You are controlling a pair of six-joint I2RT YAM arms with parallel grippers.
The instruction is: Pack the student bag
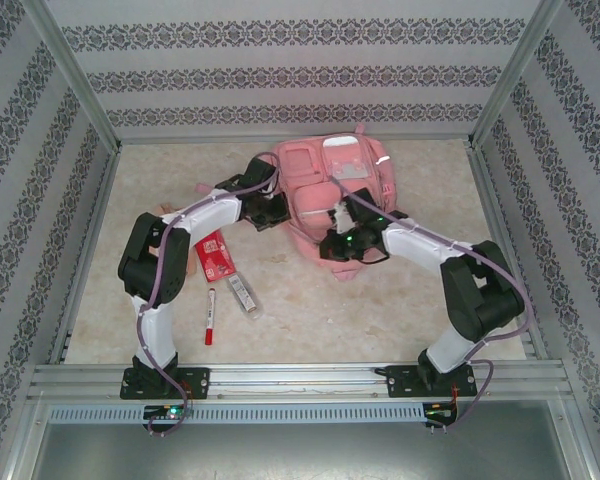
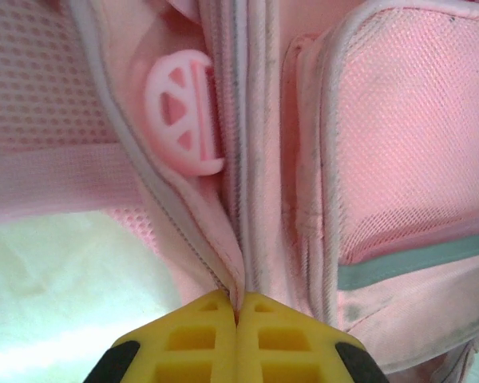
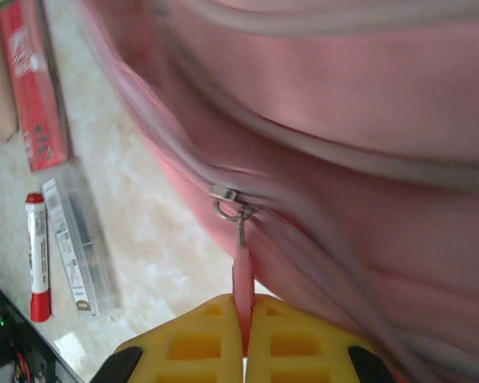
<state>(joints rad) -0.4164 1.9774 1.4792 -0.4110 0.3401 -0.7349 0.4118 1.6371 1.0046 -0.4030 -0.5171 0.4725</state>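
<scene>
Packing looks barely begun: the big soft pink fabric student bag (image 1: pixel 330 190) sits at twelve o'clock on the pale marbled desk (image 1: pixel 400 310). The left tool (image 2: pixel 238 307) is pinched shut on its zipper seam, and the right tool (image 3: pixel 245 307) is clamped on the slim pink zipper pull (image 3: pixel 241 275). A flat red box (image 1: pixel 213 255), red-capped white marker (image 1: pixel 209 318) and clear plastic case (image 1: pixel 243 296) lie outside at eight o'clock. Striped patterned walls and an aluminium frame enclose everything.
</scene>
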